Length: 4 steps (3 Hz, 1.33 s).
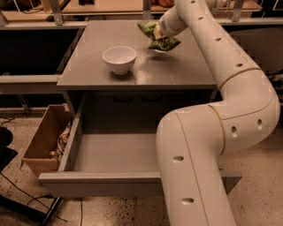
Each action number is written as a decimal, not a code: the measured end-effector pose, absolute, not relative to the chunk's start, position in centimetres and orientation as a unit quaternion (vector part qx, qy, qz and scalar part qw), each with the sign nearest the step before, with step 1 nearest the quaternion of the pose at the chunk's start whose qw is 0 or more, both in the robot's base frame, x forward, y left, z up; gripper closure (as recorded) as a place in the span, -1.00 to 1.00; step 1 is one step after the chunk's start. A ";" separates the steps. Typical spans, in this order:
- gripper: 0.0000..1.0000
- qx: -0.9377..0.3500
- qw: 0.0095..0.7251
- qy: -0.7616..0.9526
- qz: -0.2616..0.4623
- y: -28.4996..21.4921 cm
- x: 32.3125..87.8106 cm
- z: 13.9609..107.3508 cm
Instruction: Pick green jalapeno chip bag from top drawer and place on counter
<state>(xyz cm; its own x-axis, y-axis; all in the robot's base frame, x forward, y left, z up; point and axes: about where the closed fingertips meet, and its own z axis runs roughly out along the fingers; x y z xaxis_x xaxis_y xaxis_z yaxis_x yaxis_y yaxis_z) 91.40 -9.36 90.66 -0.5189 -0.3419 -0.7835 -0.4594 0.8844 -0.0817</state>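
A brown cardboard box sits on the speckled floor at the left, just beside the pulled-out top drawer, whose grey bottom lies bare. Above, the matte grey desk carries a white bowl left of centre. Right of the bowl, near the desk's back edge, the gripper is opening its jaws on the green jalapeno chip bag, which hangs low over the surface. The white arm curves down the right side. Light wooden tabletops run behind.
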 end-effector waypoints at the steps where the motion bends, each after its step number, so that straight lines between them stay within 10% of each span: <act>1: 0.24 -0.231 0.433 0.869 0.068 -9.3 91.4 90.6; 3: -0.85 -0.231 0.433 0.869 0.068 -9.3 91.4 90.6; 4: -1.00 -0.231 0.433 0.869 0.068 -9.3 91.4 90.6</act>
<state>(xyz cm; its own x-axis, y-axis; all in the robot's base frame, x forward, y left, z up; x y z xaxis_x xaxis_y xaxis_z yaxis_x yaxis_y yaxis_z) 91.40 -9.34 90.65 -0.5186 -0.3423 -0.7835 -0.4600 0.8841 -0.0817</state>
